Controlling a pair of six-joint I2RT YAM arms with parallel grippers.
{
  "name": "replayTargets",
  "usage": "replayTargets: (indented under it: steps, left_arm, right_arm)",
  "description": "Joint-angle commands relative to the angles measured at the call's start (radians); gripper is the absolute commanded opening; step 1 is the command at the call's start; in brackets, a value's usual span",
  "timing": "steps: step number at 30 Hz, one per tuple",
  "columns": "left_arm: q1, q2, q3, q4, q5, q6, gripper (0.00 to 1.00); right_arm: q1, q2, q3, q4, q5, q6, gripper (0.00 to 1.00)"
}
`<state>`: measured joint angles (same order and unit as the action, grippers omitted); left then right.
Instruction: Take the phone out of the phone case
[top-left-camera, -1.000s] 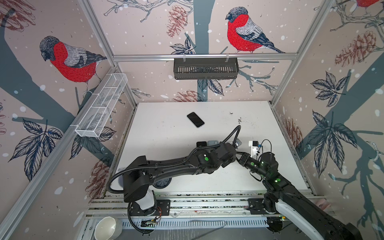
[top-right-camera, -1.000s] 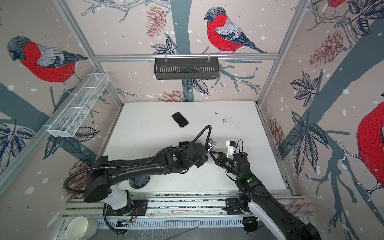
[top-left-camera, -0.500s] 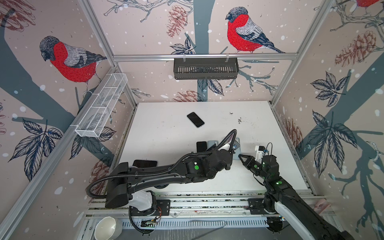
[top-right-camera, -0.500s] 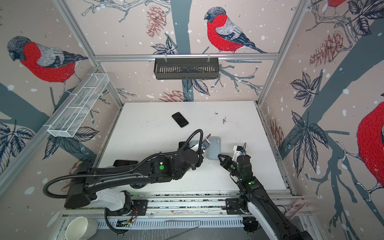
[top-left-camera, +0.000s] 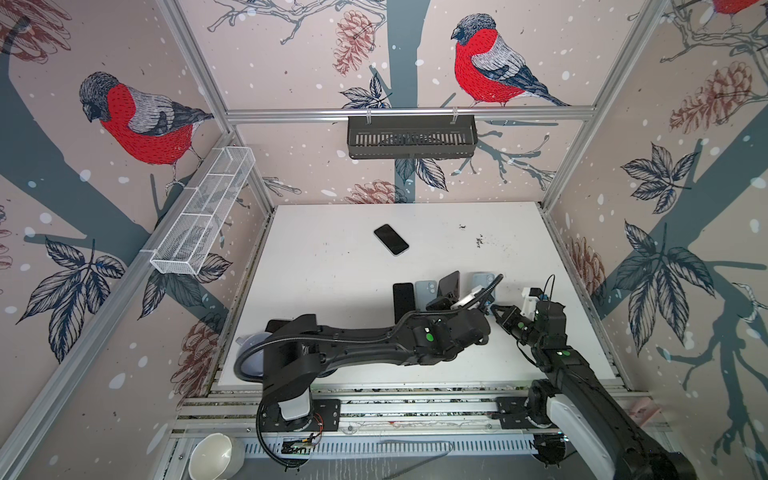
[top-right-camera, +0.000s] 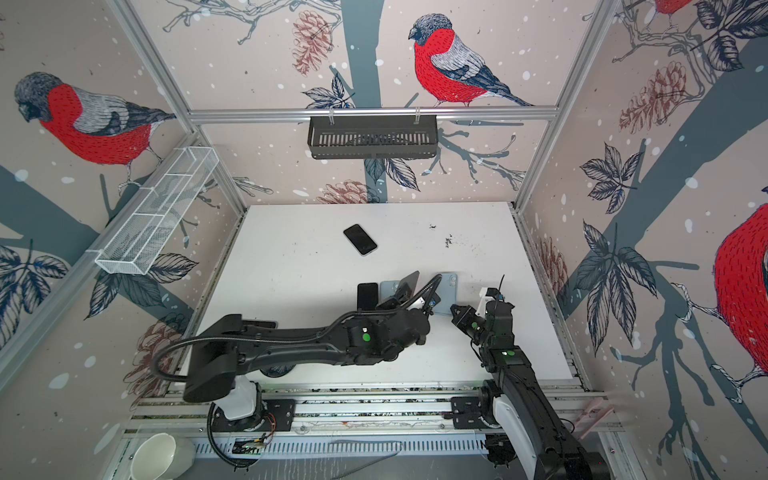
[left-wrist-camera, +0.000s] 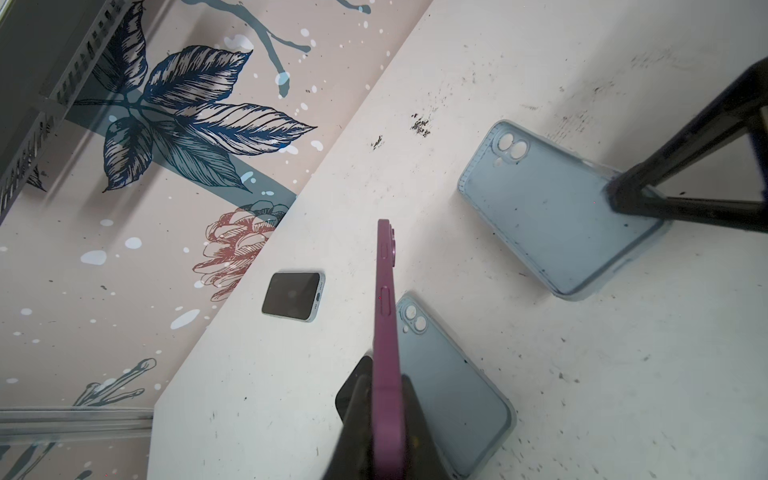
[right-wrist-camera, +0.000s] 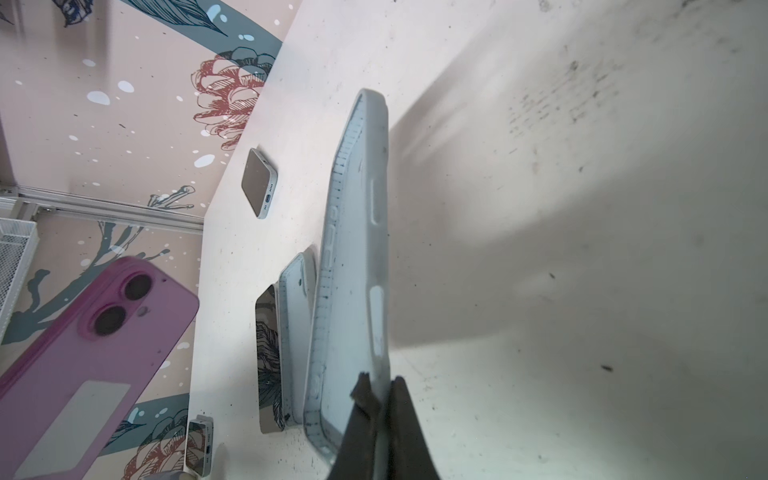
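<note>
Near the front middle of the white table (top-left-camera: 332, 266), the left gripper (left-wrist-camera: 384, 395) is clamped tight on one end of a purple phone (left-wrist-camera: 385, 307), held on edge. Just to its right, not touching, the right gripper (right-wrist-camera: 380, 392) pinches one end of the pale blue case (right-wrist-camera: 357, 232) (its inside shows empty). Both long axes point toward the back wall; the phone looks free, ready for the left arm to set down

No word, number, brand or sign can be read anywhere; the pale sticker (right-wrist-camera: 77, 424) on the back of the purple phone (right-wrist-camera: 95, 353) shows no print.
</note>
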<state>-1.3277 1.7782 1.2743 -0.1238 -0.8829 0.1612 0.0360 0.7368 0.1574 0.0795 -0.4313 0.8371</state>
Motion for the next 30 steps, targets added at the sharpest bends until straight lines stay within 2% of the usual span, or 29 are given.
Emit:
replayTargets:
  steps: [1,6,11,30]
  left_arm:
    - [-0.004,0.1,0.078,0.013,-0.102,0.048,0.0]
    - [-0.002,0.232,0.173,-0.019,-0.114,0.08,0.0]
    - [0.002,0.309,0.194,-0.02,-0.116,0.119,0.0]
    - [0.016,0.477,0.25,-0.024,-0.112,0.194,0.03]
  right_arm:
    - [-0.025,0.024,0.005,0.002,-0.073,-0.042,0.0]
    - [-0.069,0.032,-0.004,0.005,-0.11,-0.053,0.0]
    - [-0.116,0.032,-0.004,-0.01,-0.141,-0.073,0.0]
    - [-0.195,0.084,0.007,-0.056,-0.208,-0.158,0.01]
